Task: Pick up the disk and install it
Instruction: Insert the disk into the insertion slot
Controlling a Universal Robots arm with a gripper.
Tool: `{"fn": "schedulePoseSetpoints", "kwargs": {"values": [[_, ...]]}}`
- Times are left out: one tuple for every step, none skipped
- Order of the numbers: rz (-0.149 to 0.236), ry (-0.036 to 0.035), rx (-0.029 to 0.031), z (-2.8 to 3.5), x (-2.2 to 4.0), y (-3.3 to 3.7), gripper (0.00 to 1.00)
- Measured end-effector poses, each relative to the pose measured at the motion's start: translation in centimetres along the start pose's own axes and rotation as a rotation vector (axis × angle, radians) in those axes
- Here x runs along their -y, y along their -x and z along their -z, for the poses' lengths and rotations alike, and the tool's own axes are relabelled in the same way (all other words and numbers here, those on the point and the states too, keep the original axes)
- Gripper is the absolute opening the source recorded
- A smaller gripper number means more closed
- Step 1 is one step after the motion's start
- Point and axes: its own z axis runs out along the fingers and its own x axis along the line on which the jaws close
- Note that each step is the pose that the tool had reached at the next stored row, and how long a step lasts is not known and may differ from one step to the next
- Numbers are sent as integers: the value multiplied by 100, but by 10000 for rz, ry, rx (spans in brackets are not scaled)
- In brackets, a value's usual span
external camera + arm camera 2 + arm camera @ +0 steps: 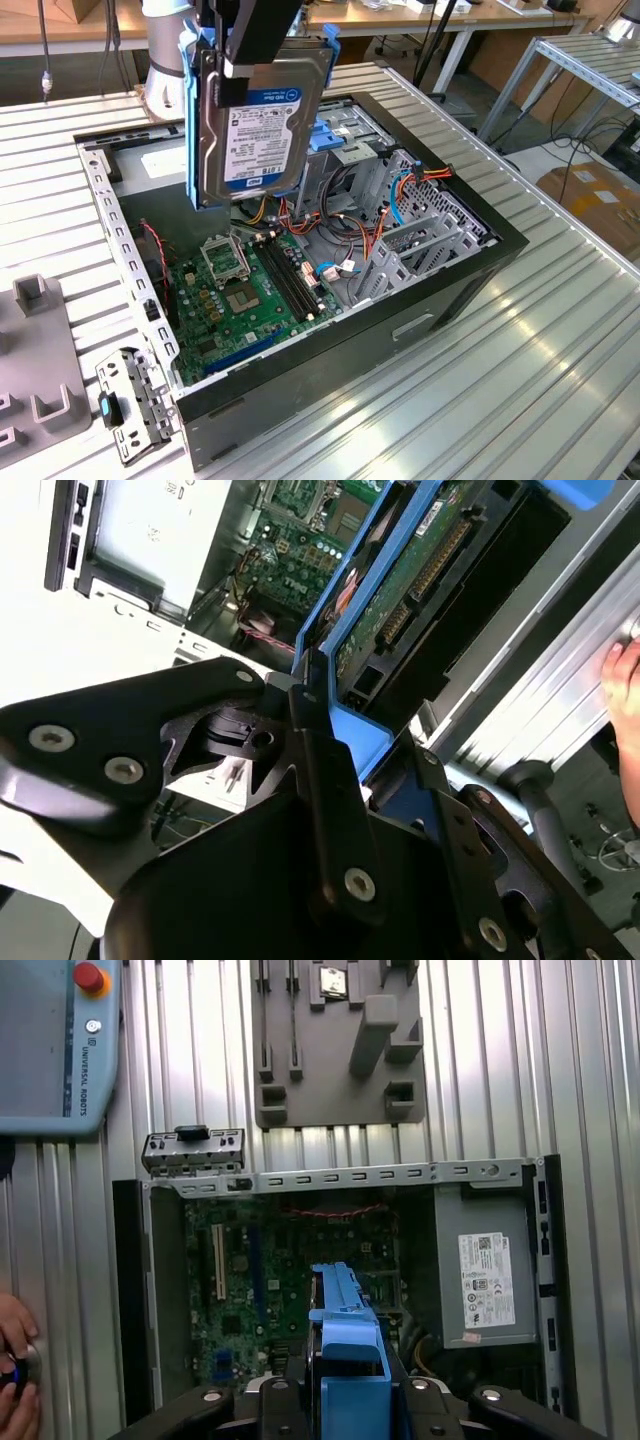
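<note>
Pincer [243,62]: closed on the upper edge of the disk [262,120], a flat rectangular silver-metal hard drive with a white-and-blue label in a blue plastic carrier. In the second wrist view a black finger [325,780] presses against the carrier's blue rim, and the drive's green circuit-board side [420,570] faces that camera.

Disk position: it hangs upright with its label toward the exterior camera, above the far half of the open case. Its lower edge is over the motherboard and touches nothing there.

Container: a black-walled metal computer tower case [450,300] lies on its side, open, on the ribbed aluminium table [560,380].

Contents:
- green motherboard [240,290], toward the exterior view's left, on the case floor
- grey perforated metal drive cage [415,245], toward the exterior view's right
- orange and red cables [400,190], between board and cage
- blue plastic bracket [335,135], far side, partly behind the disk
- grey metal box with a white sticker [490,1280], set in one corner of the case

Outside the case:
- grey plastic fixture plate [35,370], on the table at the exterior view's left
- small metal bracket [130,405], just beside the case's near corner
- grey-blue control pendant with a red button [55,1040], on the table well apart from the case
- a person's hand [15,1365], at the table's edge
</note>
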Motion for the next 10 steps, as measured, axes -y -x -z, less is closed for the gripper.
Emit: {"fn": "schedulePoseSetpoints", "kwargs": {"values": [[-1, 1, -3, 1, 13, -2, 37], [-1, 0, -5, 0, 35, -3, 37], [-1, 1, -11, 1, 84, -4, 37], [0, 0, -11, 1, 117, -3, 37], [0, 1, -12, 1, 137, -2, 37], [0, 1, -12, 1, 151, -1, 37], [0, 0, -13, 2, 172, 1, 37], [0, 0, -12, 1, 184, 1, 37], [-1, 0, -15, 1, 195, 1, 37], [-1, 0, -19, 1, 199, 0, 37]]}}
